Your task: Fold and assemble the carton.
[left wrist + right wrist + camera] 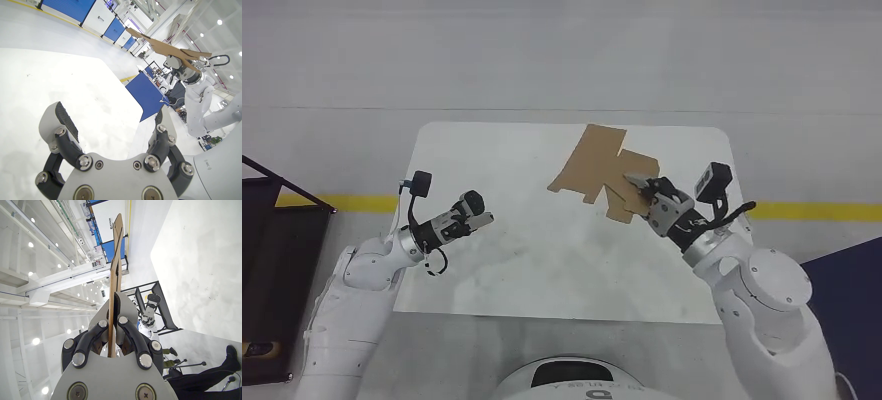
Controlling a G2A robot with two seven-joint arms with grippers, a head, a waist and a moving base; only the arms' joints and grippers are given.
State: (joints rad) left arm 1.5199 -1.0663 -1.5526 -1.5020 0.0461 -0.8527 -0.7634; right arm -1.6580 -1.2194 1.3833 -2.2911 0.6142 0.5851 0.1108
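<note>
Carton (602, 165) is being held flat & unfolded above the table (502, 270), far right part, long axis running from R gripper (640, 186) toward far left. It's plain brown w/ notched flaps. R gripper is clamping its near-right edge; L gripper (110, 113) is hanging open, empty, over the left side

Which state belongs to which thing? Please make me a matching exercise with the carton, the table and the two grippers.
Things:
1. carton
2. left gripper
3. right gripper
4. table

States:
A. white, with rounded corners
B. jaws open, nothing between them
C. brown, flat, unfolded
D. jaws shut on the carton's edge

Pairs: 1-C; 2-B; 3-D; 4-A
</note>
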